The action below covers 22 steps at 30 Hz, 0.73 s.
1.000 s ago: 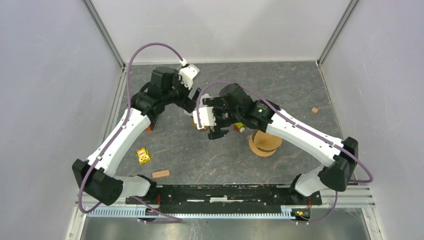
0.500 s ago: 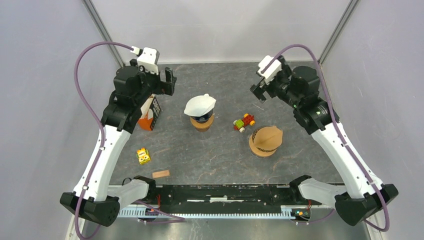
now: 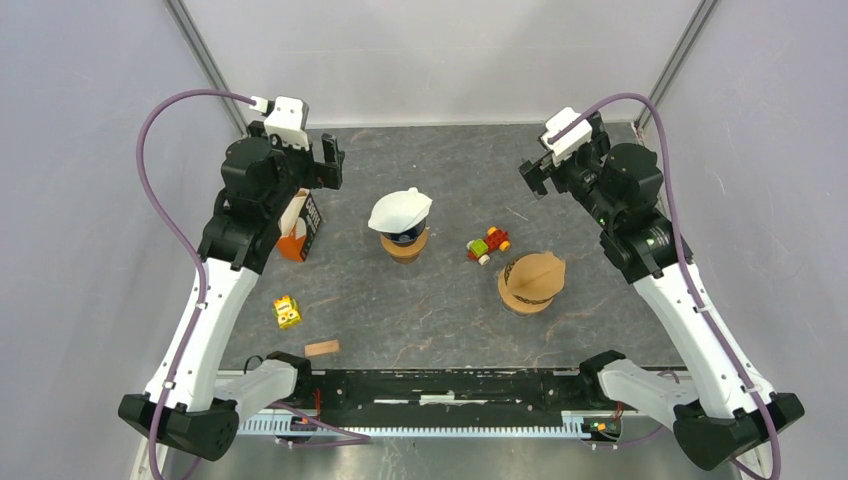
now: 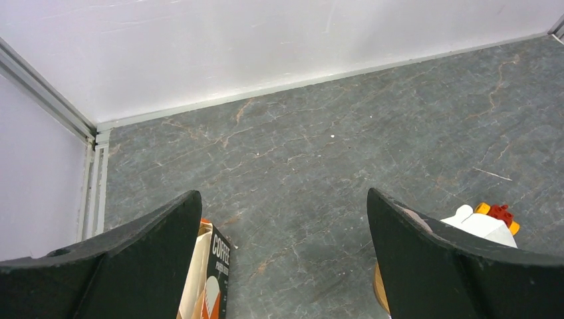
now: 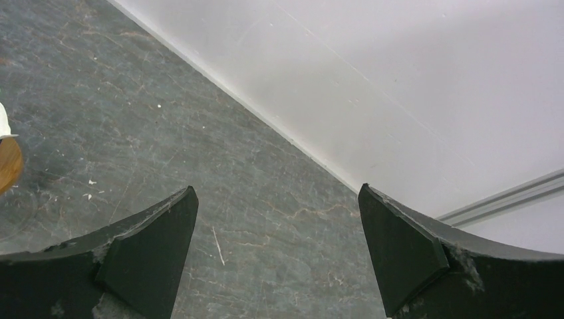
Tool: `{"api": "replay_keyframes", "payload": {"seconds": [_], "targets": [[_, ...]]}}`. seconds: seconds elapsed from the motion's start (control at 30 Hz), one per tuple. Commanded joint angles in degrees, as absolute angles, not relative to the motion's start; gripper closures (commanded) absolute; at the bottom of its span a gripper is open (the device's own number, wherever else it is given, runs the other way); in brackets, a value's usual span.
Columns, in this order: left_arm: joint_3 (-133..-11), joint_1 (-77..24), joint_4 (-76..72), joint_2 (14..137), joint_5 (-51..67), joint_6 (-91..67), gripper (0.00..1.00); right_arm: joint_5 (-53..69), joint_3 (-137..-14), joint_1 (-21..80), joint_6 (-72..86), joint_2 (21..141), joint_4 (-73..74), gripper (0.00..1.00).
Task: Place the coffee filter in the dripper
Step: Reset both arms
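Observation:
The white coffee filter (image 3: 400, 209) sits spread open in the top of the dripper (image 3: 406, 245), a dark cone on a wooden collar in the middle of the table. Neither gripper touches it. My left gripper (image 3: 327, 166) hangs open at the back left, above the coffee filter box (image 3: 301, 226). In the left wrist view the gripper (image 4: 282, 196) has only bare table between its fingers, with the box (image 4: 214, 274) by the left finger and the filter's edge (image 4: 480, 224) behind the right one. My right gripper (image 3: 535, 176) is open at the back right, and its wrist view (image 5: 277, 189) shows it empty.
A wooden cone-shaped stand (image 3: 531, 281) stands right of the dripper, with a small toy car (image 3: 487, 243) between them. A yellow block (image 3: 287, 312) and a wooden block (image 3: 321, 348) lie front left. Enclosure walls rise close behind both grippers.
Both arms have drawn back from the dripper to the back corners, leaving the white filter on it. Over the last half second they moved only slightly further outward.

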<state>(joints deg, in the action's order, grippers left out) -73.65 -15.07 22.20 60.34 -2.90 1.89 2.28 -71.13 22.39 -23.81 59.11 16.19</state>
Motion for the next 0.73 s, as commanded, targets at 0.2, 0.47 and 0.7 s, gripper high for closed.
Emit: {"api": "replay_keyframes", "payload": {"seconds": [0.2, 0.47, 0.7], "targets": [[-73.3, -14.9, 20.0, 58.8, -1.5, -0.4, 0.0, 2.5, -70.4, 21.3, -22.1, 59.3, 14.0, 0.02], [-73.0, -14.9, 20.0, 58.8, -0.9, -0.4, 0.0, 3.2, -70.4, 21.1, -22.0, 59.4, 14.0, 0.02], [-72.9, -14.9, 19.9, 59.0, -0.5, -0.4, 0.0, 3.6, -70.0, 20.9, -22.0, 59.2, 14.0, 0.02]]}}
